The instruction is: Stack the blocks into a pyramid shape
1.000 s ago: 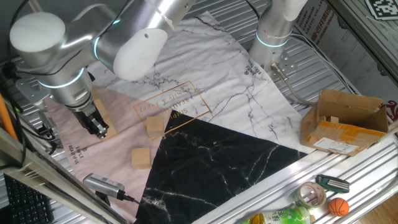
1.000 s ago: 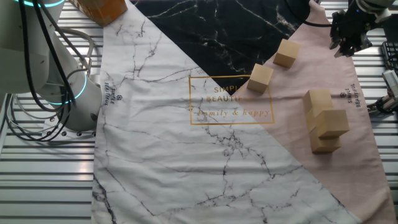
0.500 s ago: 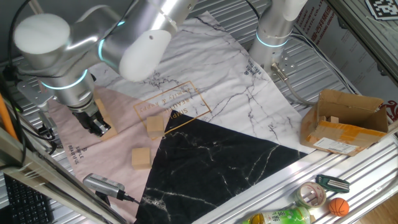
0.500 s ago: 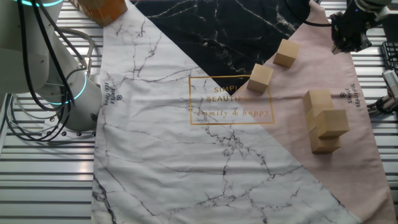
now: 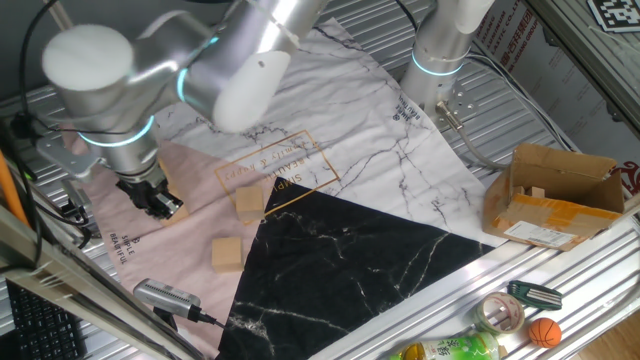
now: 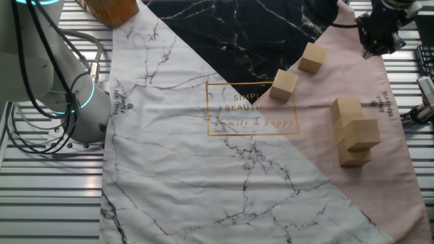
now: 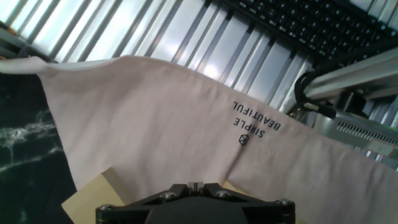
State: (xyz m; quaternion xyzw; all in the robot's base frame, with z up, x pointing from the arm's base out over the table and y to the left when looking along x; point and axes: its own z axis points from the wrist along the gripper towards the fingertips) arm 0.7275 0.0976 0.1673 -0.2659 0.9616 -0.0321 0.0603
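Observation:
Two loose wooden blocks [image 6: 312, 58] [image 6: 283, 85] lie on the cloth near the printed gold frame; in one fixed view they show as blocks [image 5: 250, 203] [image 5: 227, 253]. A cluster of three blocks [image 6: 354, 133] stands on the pink part, one resting on the two others. My gripper [image 6: 380, 42] hangs over the pink corner, apart from the cluster and shut on nothing. In one fixed view the gripper [image 5: 160, 205] and arm hide most of the cluster. The hand view shows the gripper [image 7: 196, 185] shut above a block top [image 7: 93, 198].
A brown cardboard box [image 5: 555, 195] sits at the right. A second arm's base [image 5: 440, 50] stands at the back. A tape roll [image 5: 502, 313], an orange ball [image 5: 543, 332] and a bottle [image 5: 450, 350] lie at the front rail. A keyboard [image 7: 311, 25] lies beyond the cloth edge.
The arm has shifted a little, carrying the shut gripper slightly farther from the cluster toward the pink corner. The blocks have not moved.

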